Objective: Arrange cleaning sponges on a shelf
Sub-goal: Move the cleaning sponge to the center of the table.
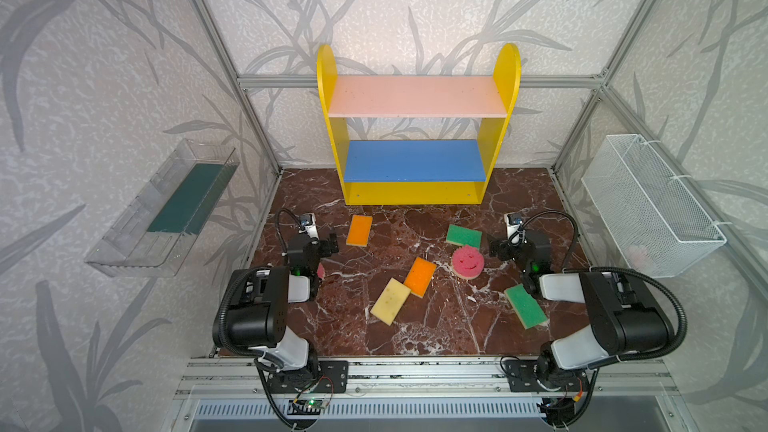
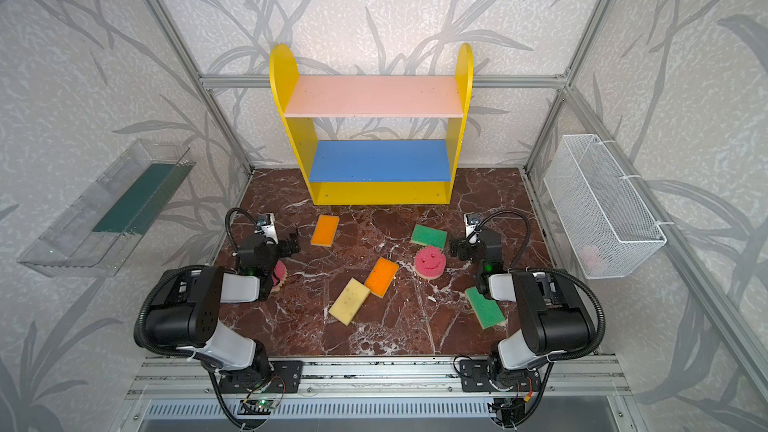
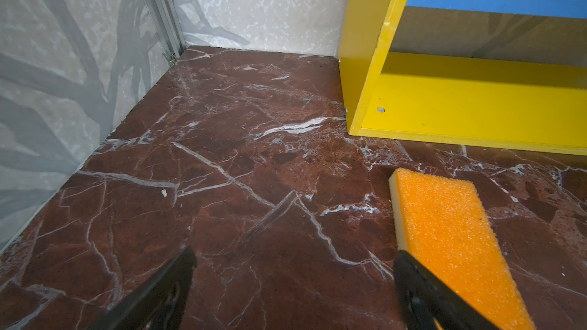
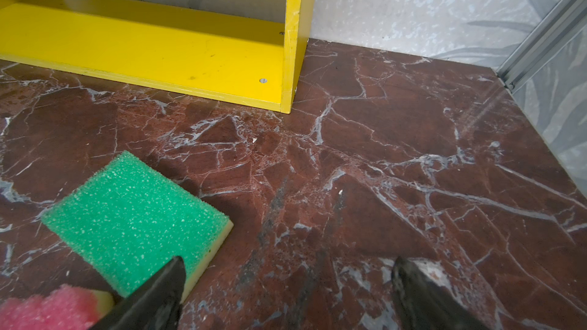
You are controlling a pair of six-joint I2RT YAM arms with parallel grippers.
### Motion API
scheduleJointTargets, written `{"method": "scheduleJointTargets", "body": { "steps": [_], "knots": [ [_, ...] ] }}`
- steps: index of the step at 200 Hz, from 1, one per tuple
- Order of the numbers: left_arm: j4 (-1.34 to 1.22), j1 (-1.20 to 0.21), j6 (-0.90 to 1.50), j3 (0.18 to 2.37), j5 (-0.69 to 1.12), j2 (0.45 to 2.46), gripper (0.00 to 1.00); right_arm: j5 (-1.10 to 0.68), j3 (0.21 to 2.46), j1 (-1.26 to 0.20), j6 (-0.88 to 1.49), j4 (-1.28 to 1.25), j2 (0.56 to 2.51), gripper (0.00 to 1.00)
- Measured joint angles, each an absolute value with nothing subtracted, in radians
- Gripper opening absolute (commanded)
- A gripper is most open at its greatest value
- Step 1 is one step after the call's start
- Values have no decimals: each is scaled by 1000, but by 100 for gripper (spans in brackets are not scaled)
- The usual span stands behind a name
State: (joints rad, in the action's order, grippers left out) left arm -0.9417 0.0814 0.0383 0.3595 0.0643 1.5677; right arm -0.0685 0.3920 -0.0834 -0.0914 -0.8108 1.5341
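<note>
The left gripper point(image 3: 295, 252) hung spread wide and empty beside an orange sponge point(image 3: 444, 233) — the right gripper point(image 4: 289, 258) likewise, just beside a green sponge point(image 4: 133, 217).

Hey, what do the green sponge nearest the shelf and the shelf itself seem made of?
Green sponge: coarse, pitted green scouring foam over a pale yellow foam layer, matte. Shelf: likely painted wood or fibreboard, smooth slight sheen; flat boards joined with visible screw heads.

Porous foam sponges point(image 4: 133, 214), glossy painted shelf point(image 4: 158, 55), polished marble-look tabletop point(image 3: 222, 153).
</note>
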Motion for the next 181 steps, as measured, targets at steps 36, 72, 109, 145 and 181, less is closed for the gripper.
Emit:
{"method": "scheduleJointTargets", "body": {
  "steps": [36,72,109,145,181],
  "knots": [
    [-942,78,36,360,59,1568,99,-68,392,-83,-92,-811,1534,99],
    [-942,78,35,360,55,1568,99,-68,392,-83,-92,-811,1534,99],
    [-942,78,35,360,54,1568,99,-68,392,-83,-91,-811,1534,99],
    [-942,78,35,360,53,1568,99,-71,392,-78,-87,-811,1534,99],
    [-936,79,36,361,52,1567,99,-73,392,-71,-80,-812,1534,99]
  ]
}}
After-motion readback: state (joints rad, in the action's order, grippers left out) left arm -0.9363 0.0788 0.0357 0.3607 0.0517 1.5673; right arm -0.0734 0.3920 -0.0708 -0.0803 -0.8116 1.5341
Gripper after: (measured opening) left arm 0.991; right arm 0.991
